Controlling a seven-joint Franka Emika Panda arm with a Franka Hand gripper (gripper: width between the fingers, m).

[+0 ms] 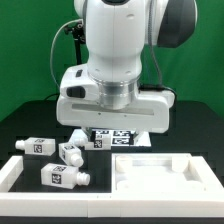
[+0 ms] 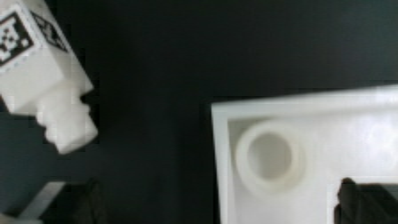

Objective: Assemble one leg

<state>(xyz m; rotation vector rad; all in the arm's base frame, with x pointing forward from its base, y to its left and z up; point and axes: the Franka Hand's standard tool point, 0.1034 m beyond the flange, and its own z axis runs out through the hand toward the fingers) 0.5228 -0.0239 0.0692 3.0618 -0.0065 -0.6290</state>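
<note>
A white square tabletop (image 1: 160,172) lies at the exterior view's lower right. In the wrist view its corner (image 2: 329,120) shows a round screw hole (image 2: 269,156). Several white legs with marker tags lie at the exterior view's left, one of them nearest the front (image 1: 62,176). One leg (image 2: 50,85) shows in the wrist view, apart from the tabletop. My gripper (image 2: 210,203) is open and empty, its dark fingers (image 2: 54,200) standing either side of the tabletop's corner edge, above it. In the exterior view the fingers show just below the arm's body (image 1: 112,100).
The marker board (image 1: 118,134) lies behind the tabletop under the arm. A white raised border (image 1: 20,170) runs along the front and left of the work area. The table is black; a green backdrop stands behind.
</note>
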